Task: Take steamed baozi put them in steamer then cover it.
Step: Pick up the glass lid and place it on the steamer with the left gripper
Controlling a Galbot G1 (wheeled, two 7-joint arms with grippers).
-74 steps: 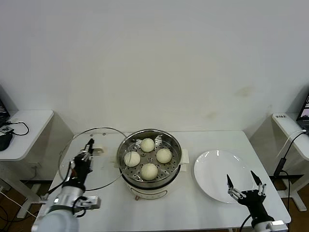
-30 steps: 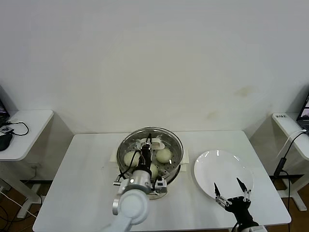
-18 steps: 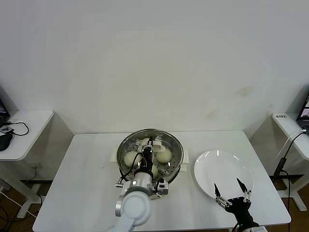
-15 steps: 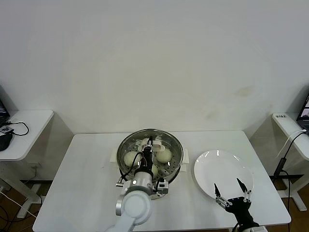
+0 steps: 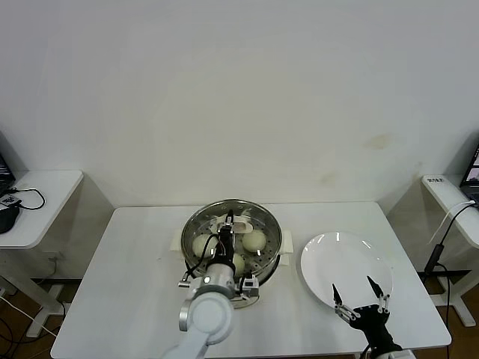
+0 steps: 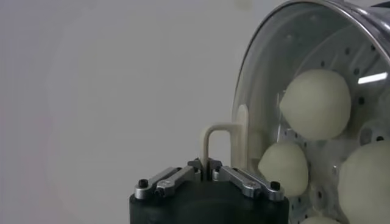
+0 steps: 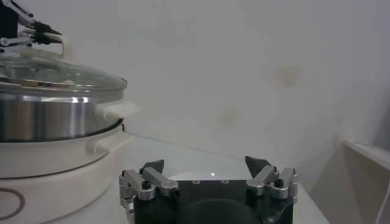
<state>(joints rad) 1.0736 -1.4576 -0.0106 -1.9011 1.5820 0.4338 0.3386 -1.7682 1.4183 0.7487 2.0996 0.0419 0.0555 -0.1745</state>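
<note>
Since the earlier frames the glass lid (image 5: pixel 233 228) has travelled from frame left onto the steamer (image 5: pixel 233 258) at centre, over the baozi (image 5: pixel 254 240). Left gripper (image 5: pixel 231 221) clamped shut on the lid's handle (image 6: pixel 214 143). Judgement: check the rim sits level, then release. Right gripper (image 5: pixel 361 291) idle lower right, fingers wide, empty, above the white plate (image 5: pixel 329 254). White table (image 5: pixel 135 284), plain wall.

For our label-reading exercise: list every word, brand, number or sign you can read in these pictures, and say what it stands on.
No readable text in any view.
Steamer: its cream base shows only a plain ring mark in the right wrist view, no letters.
Glass cover, white plate, table: no markings visible.
Small tag on the right side desk: too small to read.
</note>
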